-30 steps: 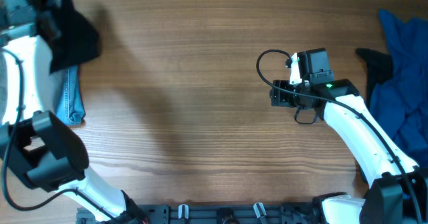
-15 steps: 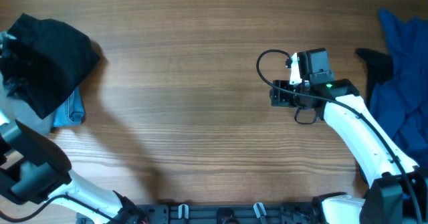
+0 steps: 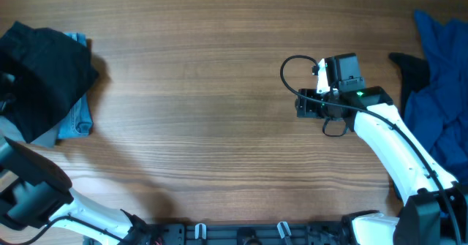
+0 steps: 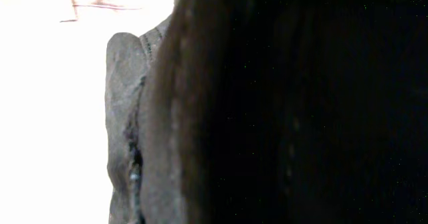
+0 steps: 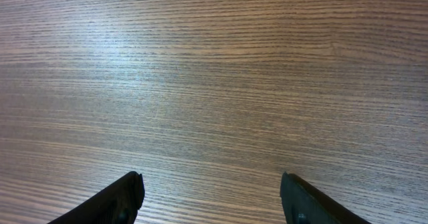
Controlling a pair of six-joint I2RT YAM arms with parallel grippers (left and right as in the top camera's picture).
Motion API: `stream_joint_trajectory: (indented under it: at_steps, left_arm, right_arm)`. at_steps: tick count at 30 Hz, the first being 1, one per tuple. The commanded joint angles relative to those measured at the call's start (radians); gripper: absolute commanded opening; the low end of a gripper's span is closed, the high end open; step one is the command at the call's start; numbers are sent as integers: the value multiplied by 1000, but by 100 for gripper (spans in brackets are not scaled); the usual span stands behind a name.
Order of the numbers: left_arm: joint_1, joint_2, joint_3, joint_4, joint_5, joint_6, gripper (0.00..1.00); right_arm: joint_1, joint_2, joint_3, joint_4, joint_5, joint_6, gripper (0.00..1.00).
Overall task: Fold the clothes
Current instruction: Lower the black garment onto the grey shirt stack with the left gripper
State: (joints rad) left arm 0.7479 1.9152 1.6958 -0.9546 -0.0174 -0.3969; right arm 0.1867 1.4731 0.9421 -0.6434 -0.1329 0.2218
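The black garment [image 3: 44, 69] lies bunched at the far left edge, on top of a light blue garment [image 3: 79, 117] and a grey one [image 3: 45, 137]. My left gripper is hidden inside the black garment, which moves with it. In the left wrist view black fabric [image 4: 314, 103] fills the middle and right of the frame, with a grey fold [image 4: 127, 117] to its left, and no fingers show. My right gripper [image 3: 300, 106] hovers open and empty over bare wood right of centre, its fingertips wide apart in the right wrist view [image 5: 210, 187]. A royal blue garment [image 3: 439, 91] lies crumpled at the right edge.
A dark piece [image 3: 412, 68] lies against the royal blue garment. The left arm's white link [image 3: 33, 194] is at the lower left corner. The wooden table [image 3: 205, 128] stretches between the two piles. A black rail [image 3: 241, 234] runs along the front edge.
The black garment came down from the top left corner onto the blue and grey pile, then shifted left toward the table edge. The right arm has not moved.
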Motion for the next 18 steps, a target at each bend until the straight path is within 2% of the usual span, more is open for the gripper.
stream_joint_trajectory:
  at_steps: [1, 2, 3, 4, 5, 6, 13, 18]
  left_arm:
    - [25, 4, 25, 0, -47, -56, 18]
    - [26, 4, 25, 0, -48, -56, 22]
    - [26, 4, 25, 0, -48, -56, 33]
    - [27, 4, 25, 0, -48, -56, 69]
    - [27, 4, 25, 0, -48, -56, 94]
    - [27, 3, 25, -1, -47, -56, 100]
    - [27, -97, 84, -102, 27, -57, 100]
    - [24, -272, 112, -34, 31, -57, 100]
  right_arm:
    - [-1, -14, 22, -1, 15, -12, 70]
    - [-1, -14, 22, -1, 15, -12, 70]
    - [-1, -14, 22, -1, 15, -11, 70]
    - [-1, -14, 22, -1, 15, -12, 70]
    - [-1, -14, 22, -1, 15, -11, 70]
    - [-1, -14, 22, -2, 15, -12, 70]
    - [-1, -14, 22, -1, 15, -13, 70]
    - [-1, -14, 22, -1, 15, -11, 70]
